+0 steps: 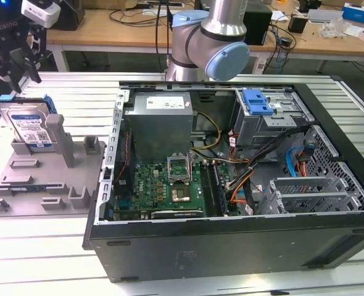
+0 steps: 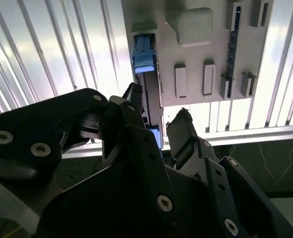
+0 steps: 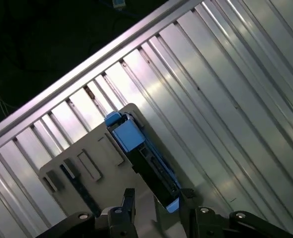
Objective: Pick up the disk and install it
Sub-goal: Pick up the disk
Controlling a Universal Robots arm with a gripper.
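Ribbed metal tabletop [image 1: 40,253], with wooden desks [image 1: 108,31] covered in cables behind it. On the exterior view's left there's a grey tray [image 1: 52,185] with upright posts. The disk [image 1: 31,126] stands on edge in the tray's far slot, in its blue frame with the label facing the camera. The jaws hang just above the disk's top edge, spread wide and holding nothing. In both wrist views the disk [image 3: 146,158] lines up with the gap between them.

Just beside the tray is an open computer case [image 1: 231,243] lying on its side. Inside are a green board [image 1: 169,185], a grey power box [image 1: 160,123] and a drive cage [image 1: 274,123] with a blue clip [image 1: 257,102] on top.

The tray sits near the tabletop's edge [image 3: 111,49], with dark floor beyond. There's a bare strip in front of the case.
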